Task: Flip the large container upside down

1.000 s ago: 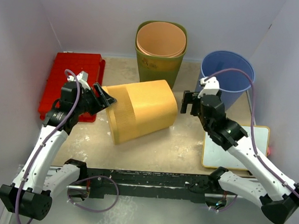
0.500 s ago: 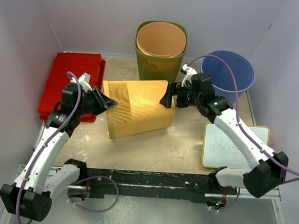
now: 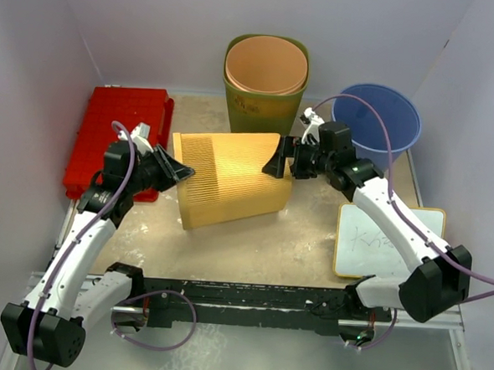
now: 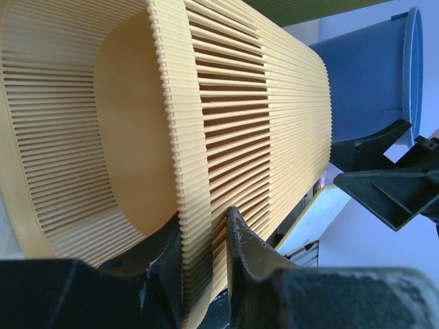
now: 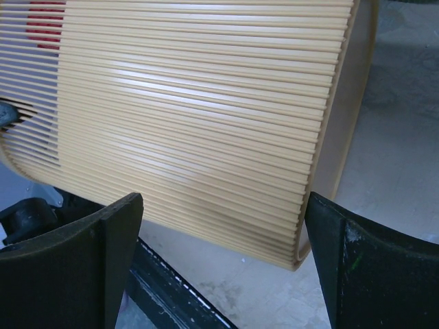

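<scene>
Pale-walled booth, gritty table (image 3: 302,239) | large container (image 3: 230,180) on its side mid-table, mouth facing left | left gripper (image 3: 181,171) has just clamped onto the mouth rim | right gripper (image 3: 278,163), jaws spread wide and empty, has swung in to the base end | flip looks ready to start

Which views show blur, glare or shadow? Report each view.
Top view: bright glare on the ribs, sharp, faint shadow under the bin. Left wrist: ribs crisp, left pincer dark and soft. Right wrist: mild sheen on the ribs, right pincer a dark silhouette.
</scene>
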Motion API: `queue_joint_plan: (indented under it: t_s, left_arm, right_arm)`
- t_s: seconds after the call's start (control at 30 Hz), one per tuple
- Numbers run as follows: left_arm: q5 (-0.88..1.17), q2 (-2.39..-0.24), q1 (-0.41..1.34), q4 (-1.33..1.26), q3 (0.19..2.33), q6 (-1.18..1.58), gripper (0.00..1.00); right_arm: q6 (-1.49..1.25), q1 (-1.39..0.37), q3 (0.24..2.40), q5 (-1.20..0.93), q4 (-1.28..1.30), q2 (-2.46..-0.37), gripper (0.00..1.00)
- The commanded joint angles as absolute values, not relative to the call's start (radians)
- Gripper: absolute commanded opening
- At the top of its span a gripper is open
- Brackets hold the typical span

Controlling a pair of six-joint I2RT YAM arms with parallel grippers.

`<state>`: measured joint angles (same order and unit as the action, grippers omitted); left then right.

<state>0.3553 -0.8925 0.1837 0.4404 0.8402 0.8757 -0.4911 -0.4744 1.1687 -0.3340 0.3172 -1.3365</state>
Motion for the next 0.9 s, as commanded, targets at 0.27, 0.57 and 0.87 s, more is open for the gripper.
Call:
queue_joint_plan:
  t_s: [0.27,0.57,0.87]
  left_arm:
    - [0.348,-0.965,0.185,0.398,0.784,0.806,0.19]
    - [0.336,-0.978,0.194,0.374,0.753,0.795,0.32]
    - [0.322,-1.020,0.227,0.309,0.742,0.792,0.46]
  right_arm:
    - [-0.680,-0.486,1.178,-0.773,-0.017,-1.197,0.99]
    - [-0.677,-0.486,1.255,-0.787,-0.012,-1.137,0.99]
    - [-0.669,-0.486,1.297,-0.804,-0.027,-1.136,0.99]
